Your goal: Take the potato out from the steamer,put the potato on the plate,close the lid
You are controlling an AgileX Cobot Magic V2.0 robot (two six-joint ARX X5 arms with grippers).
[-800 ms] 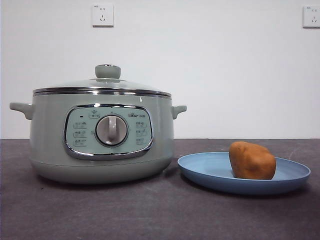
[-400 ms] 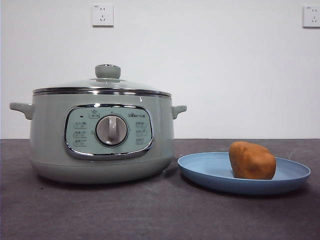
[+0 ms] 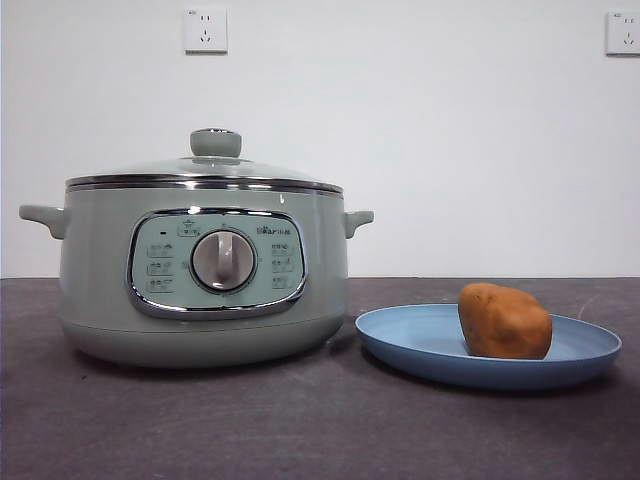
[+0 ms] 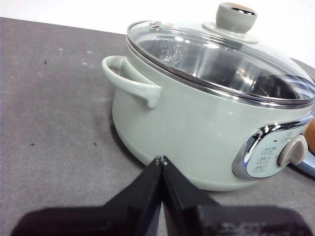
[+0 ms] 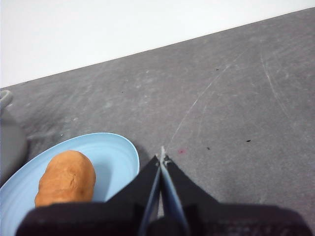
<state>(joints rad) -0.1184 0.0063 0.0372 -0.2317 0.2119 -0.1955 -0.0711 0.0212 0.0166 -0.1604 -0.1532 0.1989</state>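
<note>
A pale green steamer [image 3: 203,270] is seen on a dark grey worktop [image 3: 300,420], with its glass lid [image 3: 205,170] seated flat on the rim. Just beside it, a blue plate [image 3: 420,345] is seen, and the potato [image 3: 504,320] is resting on it. The left tool [image 4: 161,160] is held near the steamer's side, jaws pressed together and empty. The right tool [image 5: 161,158] is held beside the plate, likewise closed on nothing. All 3 steps appear finished; nothing further seems called for beyond keeping both arms clear.
</note>
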